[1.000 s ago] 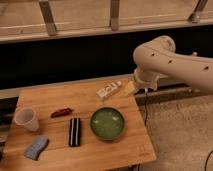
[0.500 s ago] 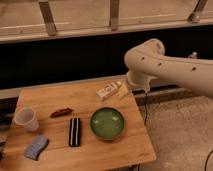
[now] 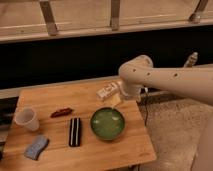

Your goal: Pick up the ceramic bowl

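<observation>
The ceramic bowl [image 3: 107, 123], round, glossy green with a darker rim, sits on the right half of the wooden table [image 3: 55, 155]. My white arm [image 3: 165, 80] reaches in from the right, with its bent joint above the table's far right edge. My gripper [image 3: 116, 101] hangs below that joint, just above and behind the bowl's far rim, and the arm mostly hides it. The gripper does not touch the bowl and I see nothing in it.
A white snack packet [image 3: 107, 92] lies behind the bowl beside the arm. A translucent white cup [image 3: 26, 118] stands at the left, with a blue sponge [image 3: 36, 147] in front of it. A red chili [image 3: 61, 112] and a black bar [image 3: 75, 131] lie left of the bowl.
My arm has swung left and down, from beside the table's right edge to over its far right part, bringing the gripper close to the bowl. The objects have not moved.
</observation>
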Controlling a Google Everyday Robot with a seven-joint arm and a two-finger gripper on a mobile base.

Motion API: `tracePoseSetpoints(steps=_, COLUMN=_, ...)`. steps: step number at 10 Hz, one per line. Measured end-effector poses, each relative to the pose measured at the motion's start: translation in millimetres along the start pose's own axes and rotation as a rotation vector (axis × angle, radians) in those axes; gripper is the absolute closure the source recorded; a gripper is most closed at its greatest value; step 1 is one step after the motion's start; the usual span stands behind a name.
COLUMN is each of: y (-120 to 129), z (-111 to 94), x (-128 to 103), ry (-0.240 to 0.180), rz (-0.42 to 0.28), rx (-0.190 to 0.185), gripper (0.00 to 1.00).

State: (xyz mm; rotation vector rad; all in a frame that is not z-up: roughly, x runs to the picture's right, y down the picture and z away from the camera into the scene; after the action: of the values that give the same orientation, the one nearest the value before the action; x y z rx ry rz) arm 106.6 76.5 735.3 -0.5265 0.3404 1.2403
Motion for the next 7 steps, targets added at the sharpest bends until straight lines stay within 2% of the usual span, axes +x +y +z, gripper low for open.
tracePoseSetpoints(steps=2, y=-1.3, z=-2.1, x=-0.5, ry=-0.005, rz=0.001, rx=0.0, gripper=0.2)
tracePoseSetpoints(steps=4, y=3.1, z=1.3, x=1.5, ry=0.022, rz=-0.043, rx=0.012, gripper=0.2)
tracePoseSetpoints(steps=5, y=5.3, z=7.8, x=4.0, ry=0.044, rz=-0.051, rx=0.012, gripper=0.2)
tracePoseSetpoints(steps=7, y=6.5, z=42.2, x=14.5, ry=0.11, rz=-0.057, rx=0.009, gripper=0.2)
